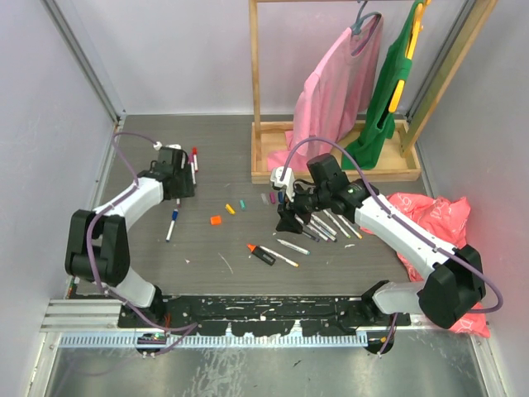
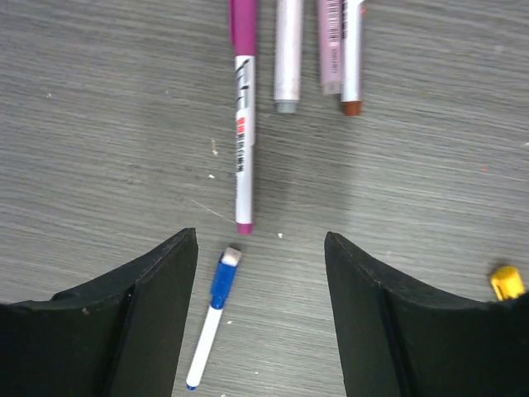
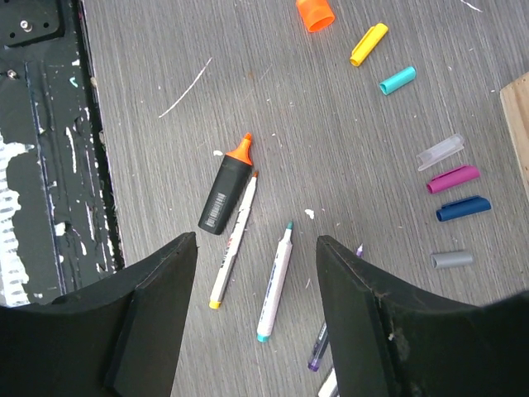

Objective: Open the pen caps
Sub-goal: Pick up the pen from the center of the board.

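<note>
Left wrist: we see the left hand (image 2: 260, 238) open, empty, above a blue pen (image 2: 213, 318) on the bench (image 2: 99, 124). Right hand (image 3: 256, 240) also open, empty, over orange-black marker (image 3: 225, 188).

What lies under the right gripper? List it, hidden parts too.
Below the open right gripper: a teal-tipped pen, a yellow-ended pen and the orange-black marker. A purple pen is partly covered by a finger.

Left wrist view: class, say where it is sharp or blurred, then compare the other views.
Left wrist view: magenta pen sharp, yellow cap at the right edge softer; right wrist view: crisp, faint shadow beside the orange-and-black marker; top view: even light, no glare.
</note>
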Controlling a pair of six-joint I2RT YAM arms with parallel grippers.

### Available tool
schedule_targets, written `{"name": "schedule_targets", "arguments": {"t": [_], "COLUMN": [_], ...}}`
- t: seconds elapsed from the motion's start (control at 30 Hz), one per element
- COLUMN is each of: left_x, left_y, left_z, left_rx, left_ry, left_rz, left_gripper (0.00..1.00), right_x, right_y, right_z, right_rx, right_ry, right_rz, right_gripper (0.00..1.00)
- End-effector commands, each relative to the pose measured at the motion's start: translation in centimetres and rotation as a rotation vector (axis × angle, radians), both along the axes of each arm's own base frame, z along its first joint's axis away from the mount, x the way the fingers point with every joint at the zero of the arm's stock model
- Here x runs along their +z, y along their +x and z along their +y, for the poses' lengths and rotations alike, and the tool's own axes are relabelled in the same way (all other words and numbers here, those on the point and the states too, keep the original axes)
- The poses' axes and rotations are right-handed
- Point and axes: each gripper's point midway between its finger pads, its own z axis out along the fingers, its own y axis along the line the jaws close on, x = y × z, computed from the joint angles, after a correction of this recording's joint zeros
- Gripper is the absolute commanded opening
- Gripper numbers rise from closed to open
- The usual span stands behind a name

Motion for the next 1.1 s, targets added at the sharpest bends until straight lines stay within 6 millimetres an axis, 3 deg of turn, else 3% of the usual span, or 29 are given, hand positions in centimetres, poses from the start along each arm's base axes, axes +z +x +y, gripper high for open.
{"name": "schedule_targets", "arguments": {"t": [0.0,0.1,0.2,0.43,0.7,0.83,0.97,1.07], "left_x": [0.4,-0.5,-1.5,-3.4,-5.1,-5.5,-5.6,-4.9], "left_y": [0.8,1.2,2.0,3.3,3.2,3.1,2.9,3.0], "left_z": [1.4,1.7,1.7,1.9,2.1,2.2,2.5,2.7], "left_rx": [0.017,0.029,0.03,0.042,0.056,0.06,0.071,0.083], "left_ry": [0.04,0.012,-0.04,-0.077,-0.096,-0.098,-0.097,-0.092], "left_rz": [0.043,0.071,0.096,0.171,0.22,0.233,0.241,0.217], "left_gripper": [0.63,0.58,0.44,0.33,0.18,0.14,0.0,0.0], "right_x": [1.0,0.9,0.7,0.7,0.7,0.8,1.0,1.2], "right_y": [0.3,0.4,0.4,0.3,0.4,0.3,0.2,0.1], "right_z": [0.0,0.0,0.0,-0.1,-0.2,-0.2,-0.2,-0.2], "right_rx": [0.005,0.005,0.005,0.006,0.005,0.006,0.01,0.013], "right_ry": [0.016,0.013,0.011,0.017,0.021,0.026,0.034,0.042], "right_rz": [-0.043,-0.038,-0.033,-0.021,-0.017,-0.015,-0.012,-0.007], "right_gripper": [0.65,0.65,0.65,0.65,0.65,0.65,0.65,0.65]}}
